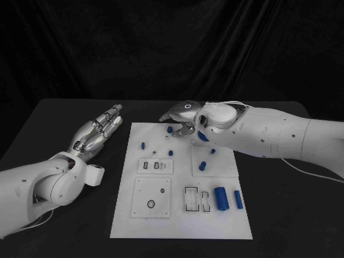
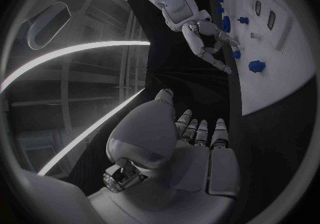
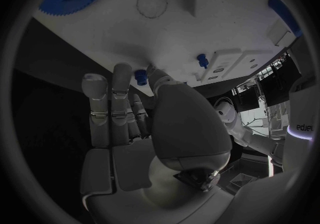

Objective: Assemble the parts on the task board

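Parts (image 1: 221, 196) sit on the white task board (image 1: 180, 228) mid-bench, my right robot hand (image 1: 181, 124) w/ spread, empty fingers over the far-end blue pegs (image 1: 170, 129), so I could knock 1 over; left robot hand (image 1: 97, 132) flat, spread, idle.

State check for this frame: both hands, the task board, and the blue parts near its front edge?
Left hand: open, fingers straight, over the table beside the board.
Right hand: over the board's far end; grip unclear.
Task board: flat on the table.
Large blue cylinder: lying on its side.
Slim blue cylinder: lying beside it, apart.
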